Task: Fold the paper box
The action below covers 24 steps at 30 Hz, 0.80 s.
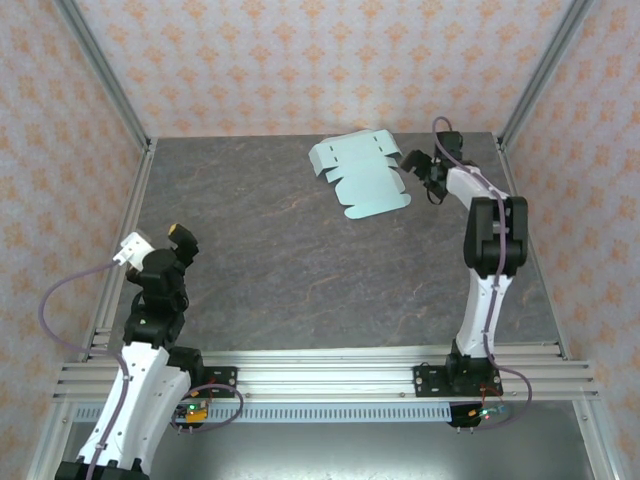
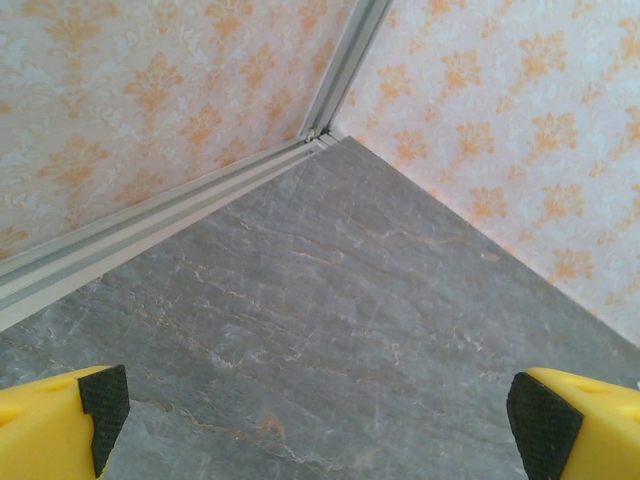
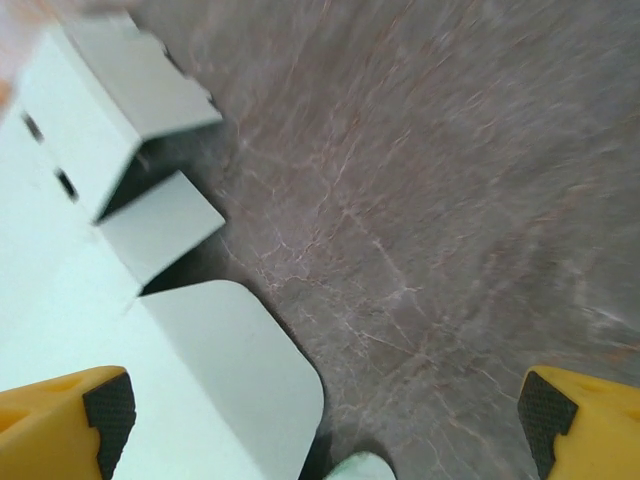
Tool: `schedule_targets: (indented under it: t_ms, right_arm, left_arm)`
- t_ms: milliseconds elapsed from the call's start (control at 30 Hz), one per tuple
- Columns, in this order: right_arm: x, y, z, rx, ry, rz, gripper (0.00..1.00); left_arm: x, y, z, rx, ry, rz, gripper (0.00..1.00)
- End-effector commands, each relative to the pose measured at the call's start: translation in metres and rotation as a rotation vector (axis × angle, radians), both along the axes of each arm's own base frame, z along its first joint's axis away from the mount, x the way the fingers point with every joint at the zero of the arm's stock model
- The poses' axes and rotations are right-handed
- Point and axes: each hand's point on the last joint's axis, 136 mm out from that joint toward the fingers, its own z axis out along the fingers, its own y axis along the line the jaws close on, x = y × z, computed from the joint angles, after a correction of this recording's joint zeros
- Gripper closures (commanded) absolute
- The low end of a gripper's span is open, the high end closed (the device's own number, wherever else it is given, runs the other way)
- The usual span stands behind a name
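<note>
**Top external view.** The paper box (image 1: 360,176), a pale mint die-cut sheet, lies on the far right part of the grey stone-patterned desk (image 1: 270,265), close to the back wall. It is largely unfolded. In the right wrist view two of its side flaps stand tilted up from the surface, and a rounded flap lies flat.

**Right claw** (image 1: 421,176). Released, jaws spread wide, just beside the sheet's right edge. One black pad (image 3: 108,410) is over the sheet, and the other is over bare desk.

**Left claw** (image 2: 320,430). Released, jaws wide apart, at the desk's near left, well apart from the box.
</note>
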Motion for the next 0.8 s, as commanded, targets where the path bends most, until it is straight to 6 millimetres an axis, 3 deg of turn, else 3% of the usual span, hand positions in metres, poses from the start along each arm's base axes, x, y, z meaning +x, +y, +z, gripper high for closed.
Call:
schedule_targets:
  t_ms: [0, 67, 167, 333, 433, 633, 767]
  right_arm:
    - [0.0, 0.026, 0.004, -0.133, 0.072, 0.132, 0.01]
    - [0.004, 0.027, 0.0, -0.286, 0.102, 0.171, 0.01]
    - [0.011, 0.019, 0.002, -0.542, 0.126, 0.233, 0.01]
    - [0.015, 0.044, -0.013, -0.555, 0.147, 0.364, 0.01]
    - [0.01, 0.058, -0.024, -0.649, 0.173, 0.414, 0.01]
    - [-0.011, 0.072, -0.034, -0.854, 0.246, 0.514, 0.01]
    - [-0.04, 0.077, -0.048, -0.878, 0.321, 0.565, 0.01]
  left_arm:
    - [-0.009, 0.012, -0.004, -0.021, 0.082, 0.092, 0.0]
    - [-0.005, 0.013, -0.002, -0.009, 0.129, 0.096, 0.0]
    - [-0.017, 0.03, 0.0, -0.013, 0.195, 0.242, 0.0]
    - [-0.005, 0.026, 0.001, -0.009, 0.231, 0.207, 0.0]
    - [0.002, 0.021, -0.003, -0.047, 0.21, 0.184, 0.0]
    - [0.006, 0.016, -0.006, -0.066, 0.203, 0.152, 0.0]
    - [0.01, 0.014, -0.006, -0.064, 0.195, 0.133, 0.0]
